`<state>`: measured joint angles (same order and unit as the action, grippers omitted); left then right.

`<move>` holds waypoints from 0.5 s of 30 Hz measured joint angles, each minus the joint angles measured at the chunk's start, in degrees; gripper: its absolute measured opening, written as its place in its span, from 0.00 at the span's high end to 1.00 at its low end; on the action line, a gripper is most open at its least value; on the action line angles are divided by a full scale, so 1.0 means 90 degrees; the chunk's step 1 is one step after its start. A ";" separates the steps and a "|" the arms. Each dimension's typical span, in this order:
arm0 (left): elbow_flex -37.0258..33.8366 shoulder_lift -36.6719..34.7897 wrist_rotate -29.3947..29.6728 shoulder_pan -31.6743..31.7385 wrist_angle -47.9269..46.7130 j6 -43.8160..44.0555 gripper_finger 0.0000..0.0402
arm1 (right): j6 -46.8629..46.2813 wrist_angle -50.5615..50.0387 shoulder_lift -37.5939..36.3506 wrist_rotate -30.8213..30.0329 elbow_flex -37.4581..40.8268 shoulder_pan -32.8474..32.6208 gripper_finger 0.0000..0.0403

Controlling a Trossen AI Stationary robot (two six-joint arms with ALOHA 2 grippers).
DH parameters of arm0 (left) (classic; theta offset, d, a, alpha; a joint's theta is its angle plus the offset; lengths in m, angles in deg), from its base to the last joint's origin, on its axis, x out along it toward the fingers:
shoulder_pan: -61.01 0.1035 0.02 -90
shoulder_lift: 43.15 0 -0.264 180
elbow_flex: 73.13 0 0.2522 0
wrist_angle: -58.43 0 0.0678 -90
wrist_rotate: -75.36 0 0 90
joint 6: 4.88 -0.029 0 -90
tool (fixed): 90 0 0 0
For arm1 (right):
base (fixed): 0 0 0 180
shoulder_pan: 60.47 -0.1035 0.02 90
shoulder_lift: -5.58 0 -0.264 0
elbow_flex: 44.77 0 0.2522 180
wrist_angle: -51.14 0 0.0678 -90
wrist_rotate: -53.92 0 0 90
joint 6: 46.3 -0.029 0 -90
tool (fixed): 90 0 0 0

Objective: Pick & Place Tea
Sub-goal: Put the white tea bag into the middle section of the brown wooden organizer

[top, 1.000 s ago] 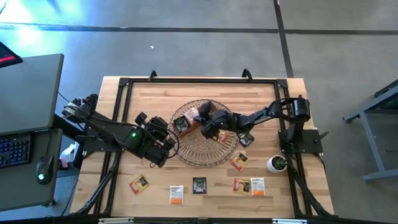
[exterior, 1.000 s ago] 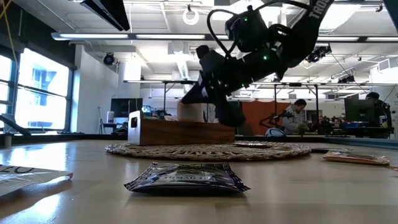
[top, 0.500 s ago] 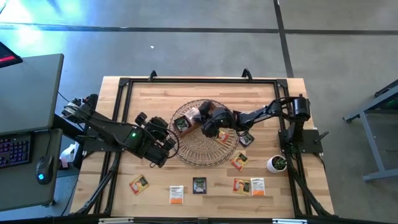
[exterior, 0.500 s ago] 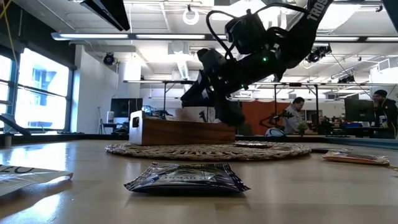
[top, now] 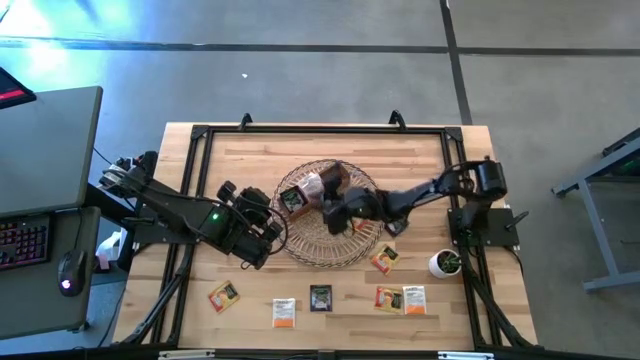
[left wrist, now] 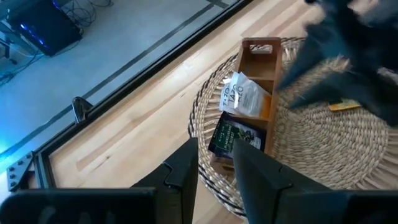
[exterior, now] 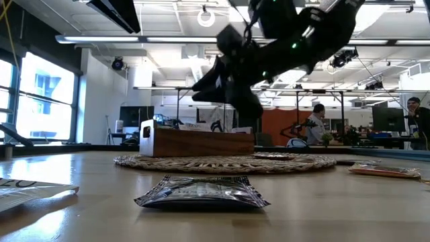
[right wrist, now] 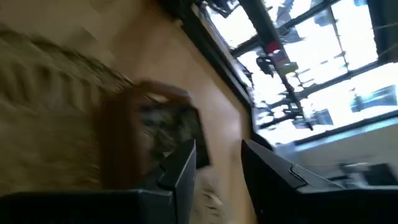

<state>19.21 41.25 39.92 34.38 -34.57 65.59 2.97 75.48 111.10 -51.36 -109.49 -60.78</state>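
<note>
A brown wooden tray (top: pixel 318 184) stands on the round wicker basket (top: pixel 300 246). In its compartments sit a white tea sachet (left wrist: pixel 242 96) and a dark green one (left wrist: pixel 232 135), each leaning on a divider. My right gripper (top: pixel 334 214) hovers open over the basket, just near of the tray, with nothing between its fingers (right wrist: pixel 180 171). An orange sachet (top: pixel 360 223) lies flat on the basket beside it. My left gripper (top: pixel 272 228) waits open at the basket's left rim. More tea sachets (top: pixel 320 298) lie flat along the table's near edge.
A dark sachet (top: pixel 396 226) and an orange one (top: pixel 384 259) lie right of the basket. A small potted plant (top: pixel 445 263) stands by the right arm's base. A black frame (top: pixel 300 131) runs around the tabletop. Bare wood lies behind the basket.
My right gripper has drawn back from the tray toward the table's near edge, risen a little and rolled about its own axis. The white sachet in the tray now shows uncovered from above. My left arm has kept still.
</note>
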 joint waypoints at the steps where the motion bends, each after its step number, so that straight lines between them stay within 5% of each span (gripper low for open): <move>1: 0.0000 0.0000 -0.0003 0.0000 0.0000 0.0028 0.75 | -0.0281 -0.0263 -0.0109 0.0087 0.0000 -0.0133 0.70; 6: 0.0000 0.0000 -0.0543 -0.0015 -0.0083 0.0059 0.75 | -0.0945 -0.1981 -0.0773 -0.0352 0.0002 -0.0901 0.75; 11: 0.0004 -0.0251 -0.0371 -0.0536 -0.0811 0.0772 0.75 | -0.1790 -0.3553 -0.1816 -0.1305 0.0002 -0.1678 0.78; 15: -0.0099 -0.0297 -0.1009 -0.0940 -0.1118 0.1313 0.75 | -0.2909 -0.4446 -0.2663 -0.1788 0.0031 -0.2236 0.79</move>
<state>18.33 38.58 30.84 25.92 -44.63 77.41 -23.22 35.46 87.14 -67.46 -109.21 -80.90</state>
